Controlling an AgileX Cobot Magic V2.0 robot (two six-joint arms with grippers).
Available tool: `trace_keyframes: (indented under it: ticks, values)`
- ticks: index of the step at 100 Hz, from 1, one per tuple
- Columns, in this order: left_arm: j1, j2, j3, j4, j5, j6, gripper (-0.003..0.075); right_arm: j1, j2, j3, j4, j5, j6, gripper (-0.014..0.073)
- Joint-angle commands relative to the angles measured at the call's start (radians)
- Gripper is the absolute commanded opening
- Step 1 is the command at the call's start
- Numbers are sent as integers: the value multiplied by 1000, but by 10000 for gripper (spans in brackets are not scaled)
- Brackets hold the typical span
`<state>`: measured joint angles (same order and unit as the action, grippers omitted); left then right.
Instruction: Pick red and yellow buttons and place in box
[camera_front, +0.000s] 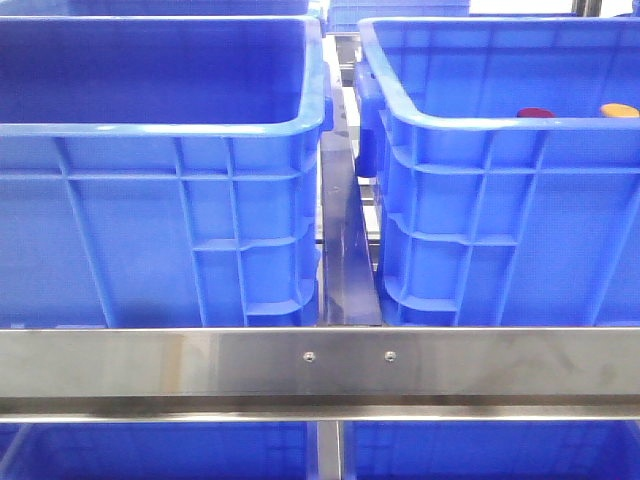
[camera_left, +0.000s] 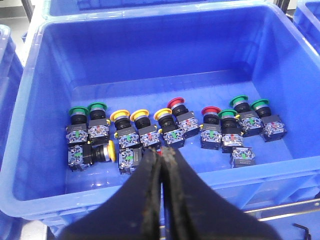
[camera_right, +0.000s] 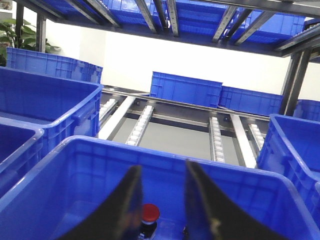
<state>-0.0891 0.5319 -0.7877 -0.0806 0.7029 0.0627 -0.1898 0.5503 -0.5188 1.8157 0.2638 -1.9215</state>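
In the left wrist view a blue crate holds a row of push buttons on black blocks. Three have red caps, and several have yellow caps. One yellow button lies on its side. My left gripper hangs shut over the crate's near side, with nothing held. My right gripper is open above another blue crate, and a lone red button stands on that crate's floor below the fingers. In the front view a red cap and a yellow cap peek over the right crate's rim. I cannot tell which crate is the box.
Green-capped buttons stand among the red and yellow ones. A steel beam crosses in front of both front-view crates, the left crate showing no contents. Roller rails and more blue crates lie beyond the right gripper.
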Motion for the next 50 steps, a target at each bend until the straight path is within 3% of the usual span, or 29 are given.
trace_keyframes:
  ticks: [1,10,50]
  values:
    - [1,4,-27,-12,-81,-7,-19,-5,1,-22,94,28,-6,39]
    - [1,4,-27,-12,-81,-7,-19,-5,1,-22,94,28,-6,-76]
    - [1,4,-27,-12,-81,-7,-19,-5,1,-22,94,28,-6,-68]
